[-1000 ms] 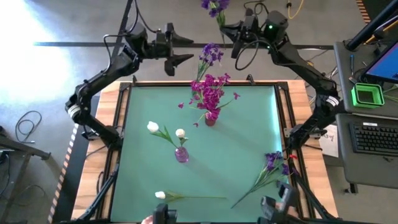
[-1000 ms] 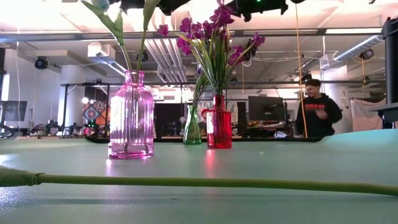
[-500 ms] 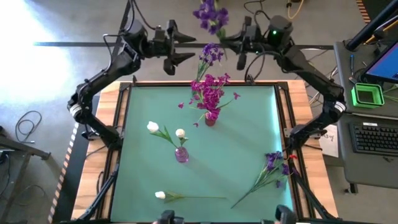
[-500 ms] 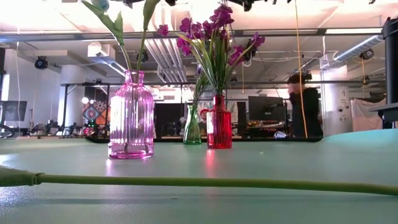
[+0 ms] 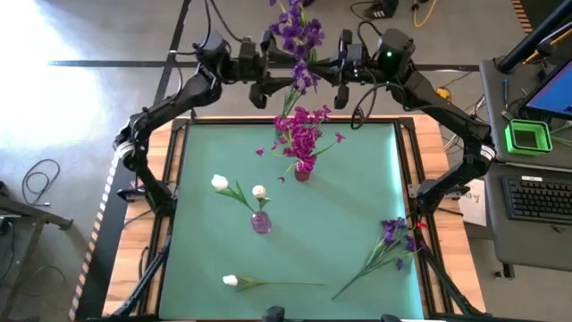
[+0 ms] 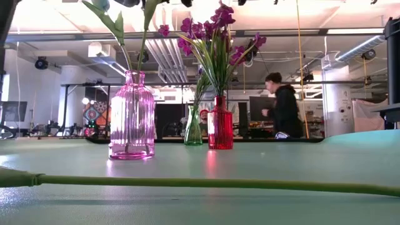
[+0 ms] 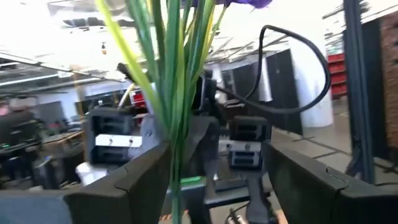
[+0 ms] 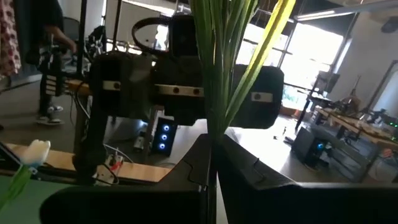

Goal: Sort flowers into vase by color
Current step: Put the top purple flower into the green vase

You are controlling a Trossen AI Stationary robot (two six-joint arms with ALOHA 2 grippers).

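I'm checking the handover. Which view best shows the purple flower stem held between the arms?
The high view: the purple-flowered green stem shows best, though only in part, between the left gripper and right gripper. Both wrist views show only its stalks close up; the low view cuts it off.

Purple flowers (image 5: 295,31) hide both grippers' fingertips from above (blooms cut off in wrist views).

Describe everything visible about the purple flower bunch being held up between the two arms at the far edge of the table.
The bunch of violet-purple artificial flowers on thin green stems hangs above the far edge of the green table, behind the red glass vase of magenta flowers. Its blooms cluster at the top, with long narrow leaves and stems below. The right gripper is shut on the stems; the left gripper faces it with fingers spread on either side of the same stems, not visibly closed on them.
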